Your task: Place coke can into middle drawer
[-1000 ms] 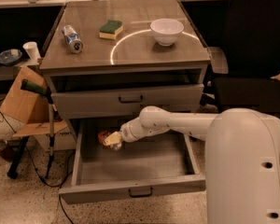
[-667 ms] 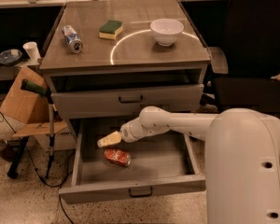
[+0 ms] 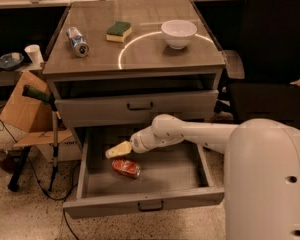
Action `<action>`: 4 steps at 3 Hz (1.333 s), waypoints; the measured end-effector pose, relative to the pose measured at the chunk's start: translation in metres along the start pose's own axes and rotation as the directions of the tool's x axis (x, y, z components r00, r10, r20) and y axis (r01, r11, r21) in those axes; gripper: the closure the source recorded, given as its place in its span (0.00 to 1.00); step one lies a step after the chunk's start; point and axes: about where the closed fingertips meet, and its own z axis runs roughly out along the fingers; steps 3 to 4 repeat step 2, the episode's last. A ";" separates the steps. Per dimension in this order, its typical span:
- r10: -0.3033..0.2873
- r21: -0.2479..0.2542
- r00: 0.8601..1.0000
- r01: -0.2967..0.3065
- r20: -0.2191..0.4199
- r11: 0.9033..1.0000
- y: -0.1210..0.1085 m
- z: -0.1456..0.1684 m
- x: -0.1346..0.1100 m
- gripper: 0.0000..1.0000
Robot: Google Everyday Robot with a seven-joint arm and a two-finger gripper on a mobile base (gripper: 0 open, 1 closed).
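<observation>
Camera view shows the coke can point(image 3: 126, 167) lying on its side in the open middle drawer point(image 3: 190, 198), just below the gripper point(image 3: 111, 153), not touching it; whether the gripper is spread I cannot tell.

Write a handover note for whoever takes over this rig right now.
The gripper hangs inside the open middle drawer, near its left side, just above the coke can.
The coke can lies on its side on the drawer floor, apart from the gripper.
Done: the can is in the drawer.
Left: probably only lifting the arm out; the drawer stands pulled out.
</observation>
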 end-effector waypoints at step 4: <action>0.032 0.018 0.999 -0.033 0.041 0.999 -0.014 -0.079 0.030 0.00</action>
